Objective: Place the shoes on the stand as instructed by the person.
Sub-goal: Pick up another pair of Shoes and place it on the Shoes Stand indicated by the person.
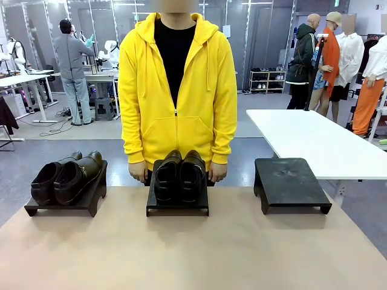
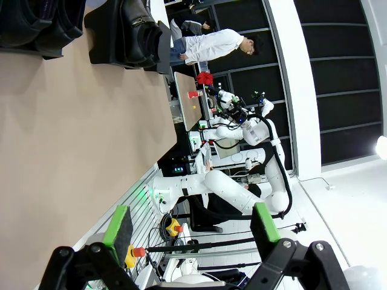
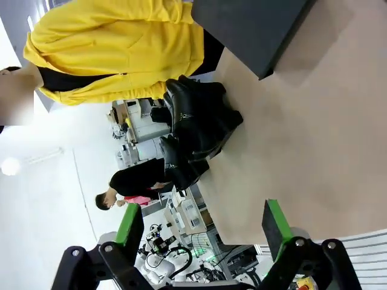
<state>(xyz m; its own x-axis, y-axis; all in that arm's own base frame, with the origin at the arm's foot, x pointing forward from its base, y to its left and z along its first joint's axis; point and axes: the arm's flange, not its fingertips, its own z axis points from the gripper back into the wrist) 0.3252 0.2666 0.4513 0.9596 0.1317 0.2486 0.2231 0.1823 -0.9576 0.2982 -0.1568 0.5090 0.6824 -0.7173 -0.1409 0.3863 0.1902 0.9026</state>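
Observation:
Three black stands sit in a row on the tan table (image 1: 193, 254). One pair of glossy black shoes (image 1: 65, 178) rests on the left stand (image 1: 91, 202), and a second pair (image 1: 178, 175) rests on the middle stand (image 1: 178, 208). The right stand (image 1: 290, 181) is bare. The person (image 1: 176, 90) in a yellow hoodie stands behind the middle stand, a hand (image 1: 138, 171) at each far corner. My left gripper (image 2: 192, 225) hangs open, off the table's side, far from a shoe (image 2: 136, 36). My right gripper (image 3: 202, 232) is open too, well short of the shoes (image 3: 199, 118) and the bare stand (image 3: 254, 30).
A white table (image 1: 314, 142) stands off to the right behind my table. Bare tan surface stretches between the stands and the near edge. Other people stand far back in the room.

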